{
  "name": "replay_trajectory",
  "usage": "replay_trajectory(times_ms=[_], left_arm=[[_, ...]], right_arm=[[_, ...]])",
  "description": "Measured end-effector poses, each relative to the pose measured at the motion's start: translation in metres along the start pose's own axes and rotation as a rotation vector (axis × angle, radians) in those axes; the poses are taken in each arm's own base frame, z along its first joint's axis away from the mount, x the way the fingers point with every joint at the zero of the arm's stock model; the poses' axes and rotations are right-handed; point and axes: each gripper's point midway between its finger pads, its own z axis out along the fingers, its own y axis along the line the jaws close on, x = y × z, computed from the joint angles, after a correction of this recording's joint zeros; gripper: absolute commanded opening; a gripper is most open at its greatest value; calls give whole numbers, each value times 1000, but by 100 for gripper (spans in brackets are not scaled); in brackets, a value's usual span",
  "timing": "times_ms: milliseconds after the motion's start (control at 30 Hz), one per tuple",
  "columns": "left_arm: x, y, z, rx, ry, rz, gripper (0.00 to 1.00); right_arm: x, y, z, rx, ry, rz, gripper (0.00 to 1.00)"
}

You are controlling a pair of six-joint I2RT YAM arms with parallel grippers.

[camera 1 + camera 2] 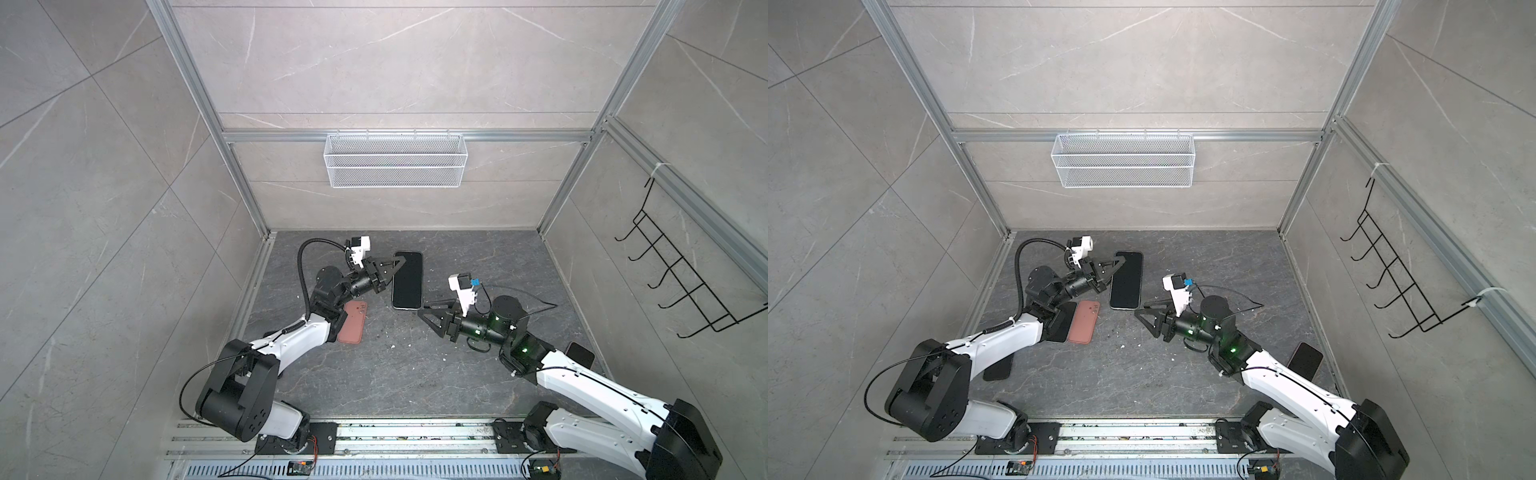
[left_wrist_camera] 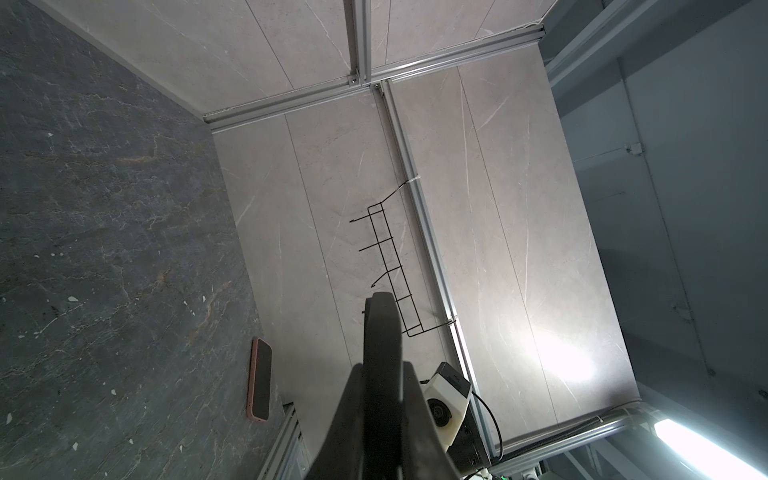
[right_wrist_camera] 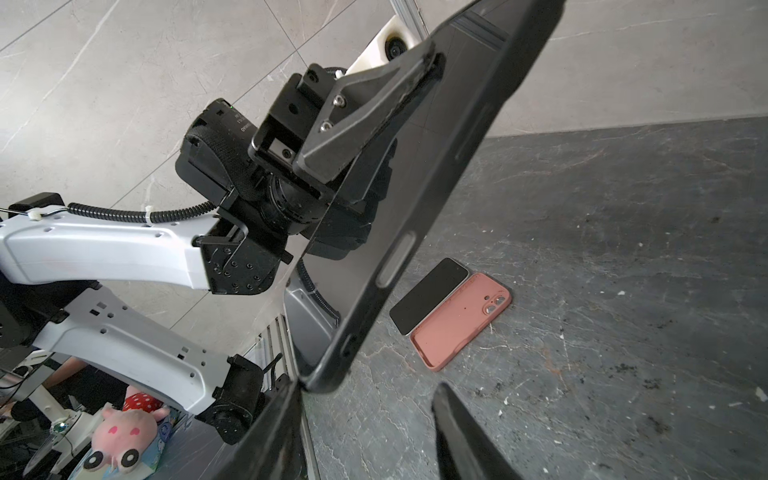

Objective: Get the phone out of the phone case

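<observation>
The phone (image 1: 408, 280) sits inside its black case (image 3: 419, 224), far-left edge clamped by left gripper (image 1: 398, 266); right gripper (image 1: 422, 311), half-open, empty, hovers near.

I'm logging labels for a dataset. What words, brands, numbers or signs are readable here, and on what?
White print on the left arm's wrist motor: too small and turned to read.
Cased phone, pink case, bare phone beside it: no text shows.
Nothing else is legible.
</observation>
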Motion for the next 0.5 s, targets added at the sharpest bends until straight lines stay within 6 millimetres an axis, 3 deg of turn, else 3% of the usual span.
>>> replay_trajectory(times_ms=[333,500], left_arm=[[-8,0,-2,3,-36,-3,0],[-8,-6,-1,26,-47,-24,0]], right_arm=[[-1,-8,7,-8,-3,15,50],[8,-25,12,36,18,41,49]])
